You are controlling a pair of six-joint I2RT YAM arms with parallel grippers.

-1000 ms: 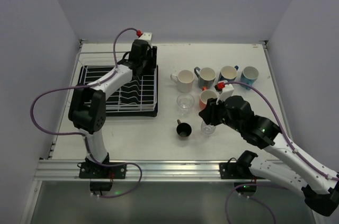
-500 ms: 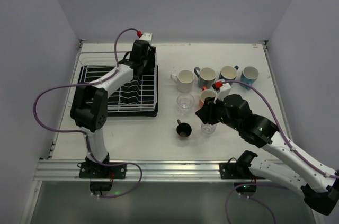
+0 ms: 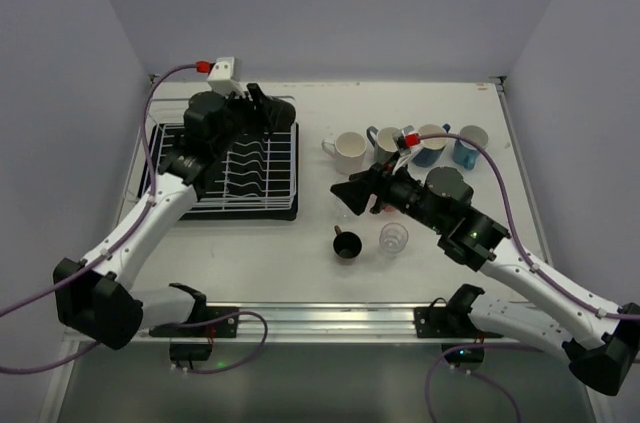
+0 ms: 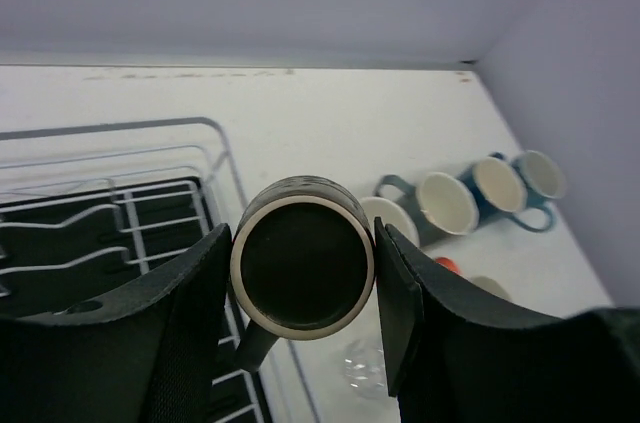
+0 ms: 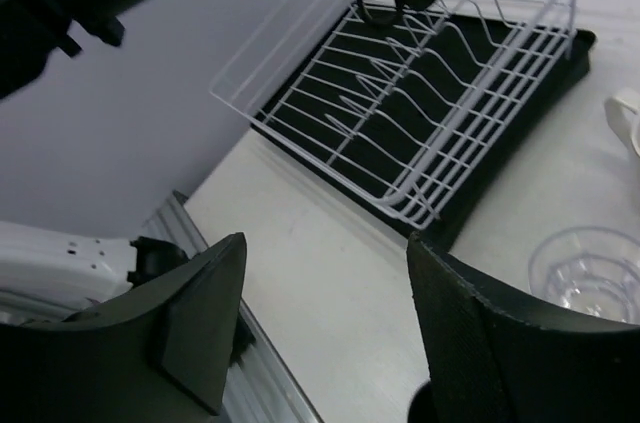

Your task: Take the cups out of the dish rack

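Above the far right corner of the white wire dish rack (image 3: 250,179) on its black tray, the left arm reaches forward from its base. The left gripper (image 3: 270,111) has its fingers clamped on either side of a dark brown cup with a pale rim (image 4: 302,268), held clear of the prongs.

The right arm stretches left across the white tabletop (image 3: 270,253). The right gripper (image 3: 347,193) has its fingers spread wide with nothing between them.

Beyond it stand a cream mug (image 3: 350,149), a grey mug (image 3: 388,143), a dark blue mug (image 3: 431,143) and a light blue mug (image 3: 470,144) in a row. Nearer are a clear glass tumbler (image 3: 393,238) and a small dark brown cup (image 3: 347,245). Pale lavender walls (image 3: 330,13) enclose the table.
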